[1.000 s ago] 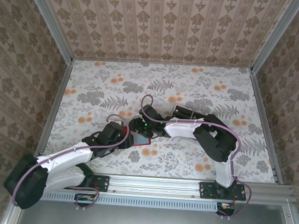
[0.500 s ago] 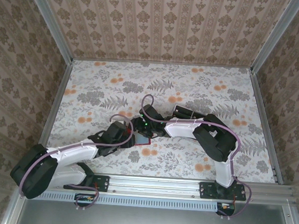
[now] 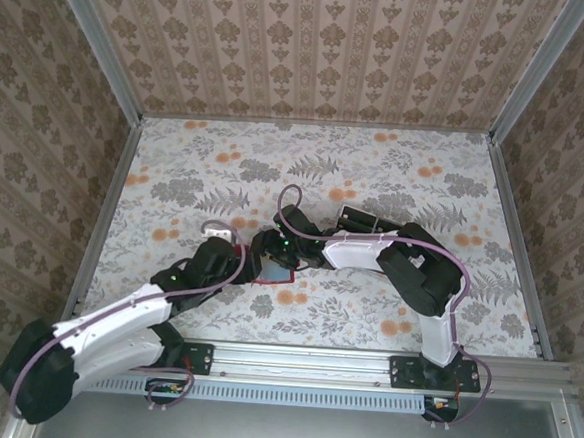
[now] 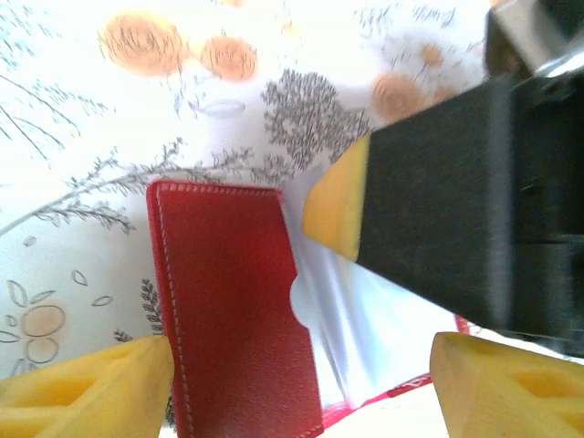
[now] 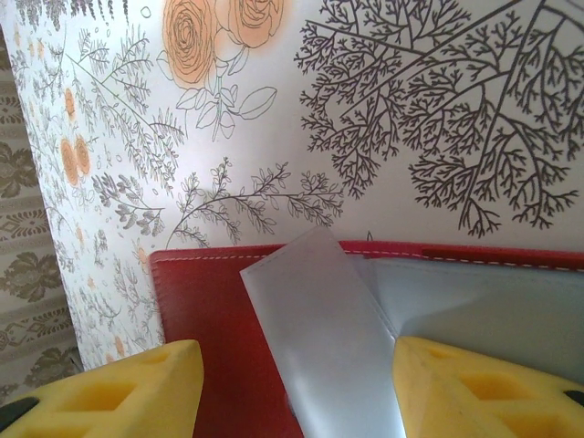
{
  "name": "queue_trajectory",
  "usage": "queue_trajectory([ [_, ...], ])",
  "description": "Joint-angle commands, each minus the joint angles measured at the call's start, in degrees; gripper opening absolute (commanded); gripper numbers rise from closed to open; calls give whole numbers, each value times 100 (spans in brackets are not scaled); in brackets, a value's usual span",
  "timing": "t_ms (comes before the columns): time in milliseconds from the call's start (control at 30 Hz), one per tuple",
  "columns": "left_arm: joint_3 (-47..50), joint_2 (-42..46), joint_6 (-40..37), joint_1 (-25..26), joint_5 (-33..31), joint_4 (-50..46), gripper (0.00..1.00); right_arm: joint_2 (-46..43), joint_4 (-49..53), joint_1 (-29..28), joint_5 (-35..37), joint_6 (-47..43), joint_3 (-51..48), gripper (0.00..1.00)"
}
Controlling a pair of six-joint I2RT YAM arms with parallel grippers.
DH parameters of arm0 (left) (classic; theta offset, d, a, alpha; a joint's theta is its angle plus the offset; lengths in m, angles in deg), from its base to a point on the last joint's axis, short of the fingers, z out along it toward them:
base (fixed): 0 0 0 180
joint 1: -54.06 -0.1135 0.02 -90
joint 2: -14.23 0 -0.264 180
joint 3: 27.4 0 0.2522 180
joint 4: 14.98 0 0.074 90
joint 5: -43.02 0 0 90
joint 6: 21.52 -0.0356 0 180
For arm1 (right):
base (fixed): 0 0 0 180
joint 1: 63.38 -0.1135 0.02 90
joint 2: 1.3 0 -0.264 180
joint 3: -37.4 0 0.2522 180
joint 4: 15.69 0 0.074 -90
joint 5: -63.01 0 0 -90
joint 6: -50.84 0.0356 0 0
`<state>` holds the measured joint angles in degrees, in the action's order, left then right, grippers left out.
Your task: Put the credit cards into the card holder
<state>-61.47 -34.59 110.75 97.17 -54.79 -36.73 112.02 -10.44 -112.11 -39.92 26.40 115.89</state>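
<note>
The red card holder (image 4: 235,310) lies open on the flowered table, its clear plastic sleeves (image 4: 365,319) fanned up from the inside. My left gripper (image 4: 297,392) hangs over it, open, with one yellow pad on each side of the holder. My right gripper (image 5: 297,392) is open too, and one clear sleeve (image 5: 319,338) stands tilted between its pads above the red cover (image 5: 205,319). In the left wrist view, a right fingertip (image 4: 336,210) hovers at the sleeve's edge. From above, both grippers (image 3: 241,266) (image 3: 265,260) meet over the holder (image 3: 268,278). The credit cards are out of view.
The flowered table surface (image 3: 375,175) stretches free behind and to both sides of the arms. Patterned walls with metal posts (image 3: 528,65) enclose it. A metal rail (image 3: 302,358) runs along the near edge.
My left arm has swung, its gripper now slightly higher over the holder. The right arm has barely moved.
</note>
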Motion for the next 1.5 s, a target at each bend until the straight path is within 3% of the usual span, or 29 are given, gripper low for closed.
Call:
queue_trajectory([
  [0,41,282,-49,21,-125,-283,76,24,148,22,-1,89,-181,59],
  [267,305,-179,-81,57,544,889,75,50,155,52,16,110,-197,60],
  [467,543,-632,-44,92,600,1328,74,50,148,79,1,128,-184,60],
  [1000,569,-1331,-122,88,365,1670,74,35,-39,7,-122,282,-167,60],
  [1467,317,-1998,1,86,-27,1040,69,-212,-2,52,-105,276,-169,60],
])
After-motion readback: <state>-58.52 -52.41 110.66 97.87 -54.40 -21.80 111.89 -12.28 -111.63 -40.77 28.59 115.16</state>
